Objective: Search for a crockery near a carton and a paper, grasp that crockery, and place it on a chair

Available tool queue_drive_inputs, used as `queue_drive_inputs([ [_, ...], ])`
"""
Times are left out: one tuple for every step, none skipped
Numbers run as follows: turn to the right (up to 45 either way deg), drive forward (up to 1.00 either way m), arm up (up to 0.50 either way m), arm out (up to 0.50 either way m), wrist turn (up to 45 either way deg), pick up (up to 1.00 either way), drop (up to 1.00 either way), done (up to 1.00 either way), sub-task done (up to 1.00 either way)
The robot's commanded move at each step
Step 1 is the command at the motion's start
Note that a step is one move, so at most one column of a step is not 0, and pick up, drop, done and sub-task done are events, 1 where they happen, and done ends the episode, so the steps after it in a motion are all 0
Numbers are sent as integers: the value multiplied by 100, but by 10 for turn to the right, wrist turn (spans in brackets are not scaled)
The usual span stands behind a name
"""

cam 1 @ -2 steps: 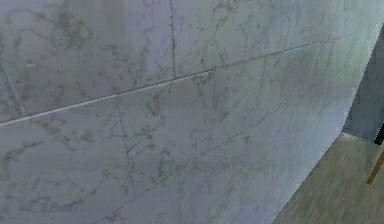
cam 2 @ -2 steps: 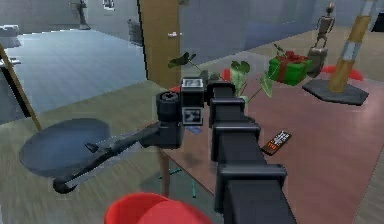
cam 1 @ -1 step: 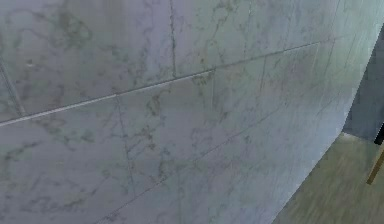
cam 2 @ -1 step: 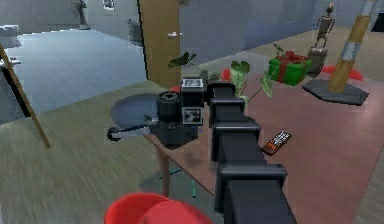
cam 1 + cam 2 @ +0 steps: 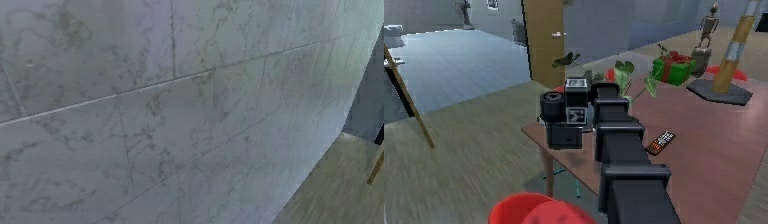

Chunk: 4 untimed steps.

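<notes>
Pincer at desk edge, whether it holds anything cannot be told, small dark round thing just beyond pincer, cannot tell if crockery, remote and green box on desk farther right of pincer

A dark remote lies on the brown table, a statue beyond.

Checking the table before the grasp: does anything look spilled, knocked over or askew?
Nothing stands out. On the brown table the remote lies flat, and the leafy plant and green box sit upright. No spill shows near the gripper.
</notes>
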Motion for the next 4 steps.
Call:
queue_drive_inputs([
  [0,0,-32,0,0,0,0,0,0],
  [0,0,-50,0,0,0,0,0,0],
  [0,0,0,0,0,0,100,0,0],
  [0,0,0,-10,0,0,0,0,0],
])
